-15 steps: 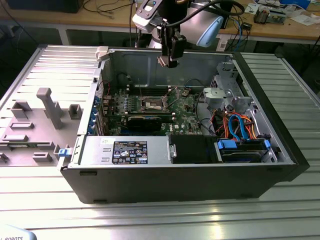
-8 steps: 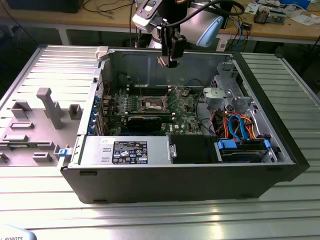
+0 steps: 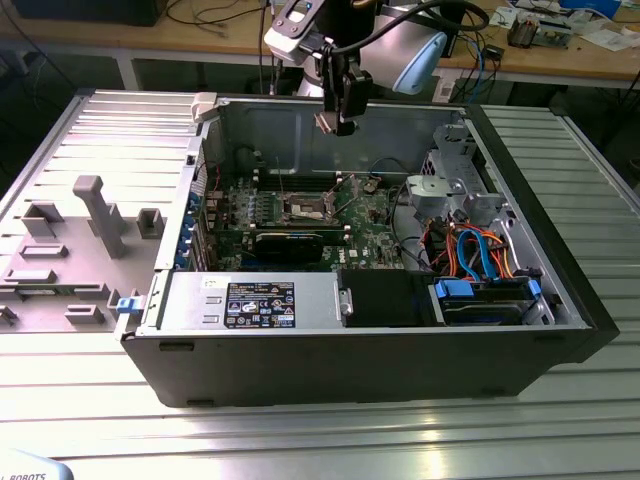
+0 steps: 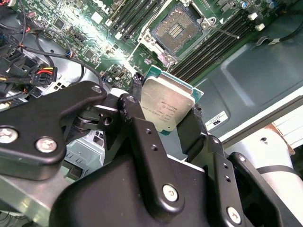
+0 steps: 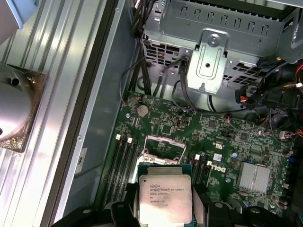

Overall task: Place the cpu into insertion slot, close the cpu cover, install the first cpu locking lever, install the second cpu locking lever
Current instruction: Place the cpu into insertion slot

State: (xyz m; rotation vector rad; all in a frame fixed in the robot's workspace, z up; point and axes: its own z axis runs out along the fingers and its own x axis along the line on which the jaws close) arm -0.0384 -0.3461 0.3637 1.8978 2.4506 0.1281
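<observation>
Jaws are closed on the cpu (image 4: pixel 166 105), gripping it by two opposite edges. In both wrist views you see its silver-grey top turned toward the cameras, with black fingers (image 4: pixel 189 132) pressed against its sides. You are holding it in the air. In the exterior view the tool hangs at the upper middle of the frame, over the rear wall of the open computer case (image 3: pixel 560 330) and well above the green motherboard (image 3: pixel 372 215). The cpu touches nothing but the jaws.

The insertion slot (image 3: pixel 305 208) sits near the centre of the exterior view, on the motherboard, lower in the frame than the tool. In the second wrist view you can make out its dark centre lying uncovered inside the silvery rim, with a thin metal lever (image 4: pixel 225 32) sticking out beside it. Long black memory slots (image 4: pixel 208 54) run along both flanks of the slot.

A black graphics card (image 3: pixel 288 243) lies just below the slot in the exterior view. The case rests on a ribbed metal desk (image 3: pixel 300 440), and a grey fixture plate (image 3: pixel 70 250) lies at the exterior view's left.
</observation>
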